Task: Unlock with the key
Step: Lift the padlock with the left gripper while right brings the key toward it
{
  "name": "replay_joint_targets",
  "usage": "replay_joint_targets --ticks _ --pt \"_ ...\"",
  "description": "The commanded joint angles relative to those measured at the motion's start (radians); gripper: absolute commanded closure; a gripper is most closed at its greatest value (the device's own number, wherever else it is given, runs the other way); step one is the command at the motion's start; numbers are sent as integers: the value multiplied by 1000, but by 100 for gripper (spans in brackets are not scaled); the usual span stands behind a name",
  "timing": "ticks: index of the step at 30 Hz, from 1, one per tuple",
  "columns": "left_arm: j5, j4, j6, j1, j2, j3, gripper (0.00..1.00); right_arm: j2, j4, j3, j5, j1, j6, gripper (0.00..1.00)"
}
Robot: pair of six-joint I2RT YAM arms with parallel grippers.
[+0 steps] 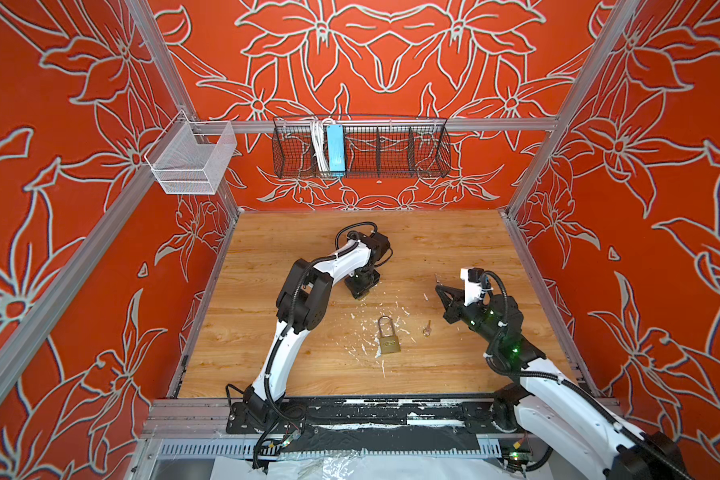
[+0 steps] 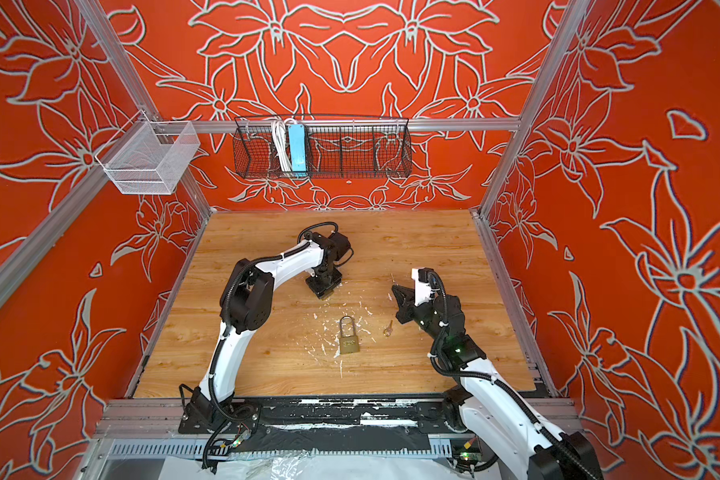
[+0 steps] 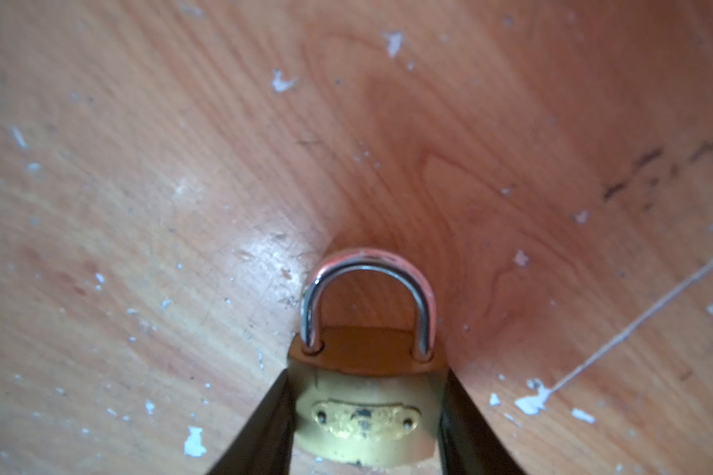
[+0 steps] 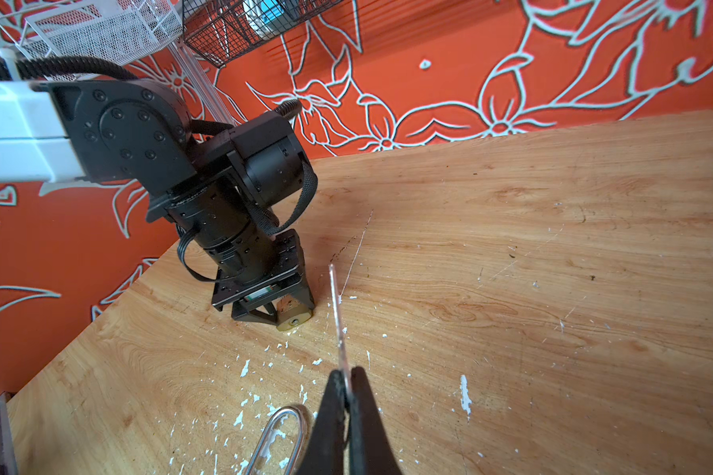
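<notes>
In the left wrist view a small brass padlock (image 3: 363, 419) with a closed silver shackle lies on the wooden table, and my left gripper (image 3: 366, 372) is shut on its body, one finger against each side. In both top views that gripper (image 1: 363, 294) points down at the table's middle. My right gripper (image 4: 348, 372) is shut on a thin key (image 4: 336, 304), seen edge-on, its tip aimed toward the held padlock (image 4: 291, 318). In a top view it (image 1: 438, 287) hovers to the right.
A second brass padlock (image 1: 388, 343) with a long shackle lies flat nearer the front, and a loose key (image 1: 427, 328) lies to its right. White paint flecks scatter the wooden table (image 1: 300, 365). A black wire basket (image 1: 360, 149) and a white mesh basket (image 1: 192, 162) hang on the walls.
</notes>
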Motion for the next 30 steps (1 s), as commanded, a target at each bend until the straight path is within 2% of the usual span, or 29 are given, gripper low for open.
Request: replay_joint_targets --ticks 1,4,8,11,12,19,22,24,27,30 --pt "-6 -17 8 2 1 -24 67 -19 8 16 -18 -4 -8 100" --pt "-4 7 41 2 -51 -41 80 -17 17 13 -19 -4 -9 100" --pt "-72 37 112 3 -152 -77 88 -8 15 9 -11 -4 -14 100" --pt "-106 116 174 10 -269 -169 100 2 20 9 -9 -3 -14 100" --pt "-106 164 200 14 -318 -219 100 10 26 11 -12 -4 -15 100" --pt "-105 614 329 24 -704 -654 100 98 74 40 -99 16 -6 100" --pt "-79 864 416 24 -847 -843 100 121 64 58 -52 99 -48 100" --pt "-49 1112 417 25 -935 -1005 100 152 41 104 -52 153 -68 100" --pt "-7 1411 401 26 -998 -1191 100 219 12 184 -47 201 -65 100" --pt "16 1482 439 26 -1009 -1224 100 314 37 247 -63 203 -56 100"
